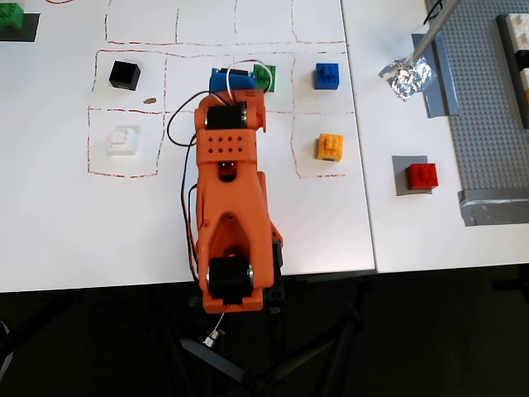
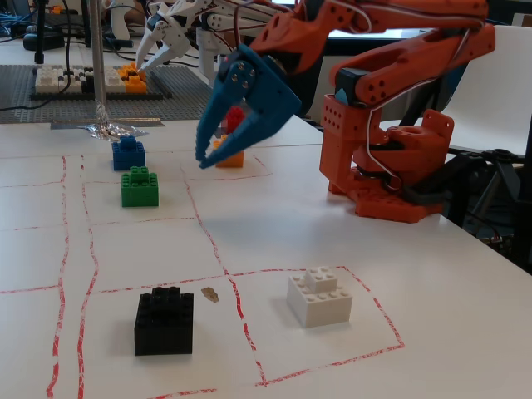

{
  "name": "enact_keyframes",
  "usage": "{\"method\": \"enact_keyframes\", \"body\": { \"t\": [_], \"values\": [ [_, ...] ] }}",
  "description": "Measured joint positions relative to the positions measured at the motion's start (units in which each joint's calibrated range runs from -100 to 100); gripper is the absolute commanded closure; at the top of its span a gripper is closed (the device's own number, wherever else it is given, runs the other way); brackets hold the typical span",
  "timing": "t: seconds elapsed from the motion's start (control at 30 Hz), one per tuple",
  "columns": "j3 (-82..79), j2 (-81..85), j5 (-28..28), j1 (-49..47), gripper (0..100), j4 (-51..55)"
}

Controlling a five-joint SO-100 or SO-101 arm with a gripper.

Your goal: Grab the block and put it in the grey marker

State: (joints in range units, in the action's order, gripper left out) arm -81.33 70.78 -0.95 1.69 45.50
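The red block [image 1: 421,175] sits on the grey marker [image 1: 400,167] at the right of the overhead view, off the white sheet. In the fixed view the red block [image 2: 235,118] shows far back, partly hidden behind the blue jaws. My gripper [image 2: 213,156] is closed and empty, held above the table near the green brick [image 2: 139,186] and the orange-yellow brick [image 2: 230,158]. In the overhead view the gripper [image 1: 235,79] is at the grid's middle, far left of the block, partly covering the green brick [image 1: 265,76].
Black [image 1: 124,75], white [image 1: 124,141], blue [image 1: 327,75] and orange-yellow [image 1: 331,146] bricks stand in red-dashed squares. A foil-footed pole [image 1: 407,76] and the studded grey baseplate [image 1: 492,107] are at the right. Another green brick [image 1: 11,21] is top left.
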Motion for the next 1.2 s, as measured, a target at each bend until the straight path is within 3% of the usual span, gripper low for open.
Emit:
{"method": "enact_keyframes", "body": {
  "t": [0.13,0.5,1.2],
  "values": [
    [-9.3,9.4,0.0,-0.4,100,0.2],
    [-16.6,22.0,-0.3,-3.4,100,6.2],
    [-17.6,26.6,-0.4,-3.1,100,8.3]
  ]
}}
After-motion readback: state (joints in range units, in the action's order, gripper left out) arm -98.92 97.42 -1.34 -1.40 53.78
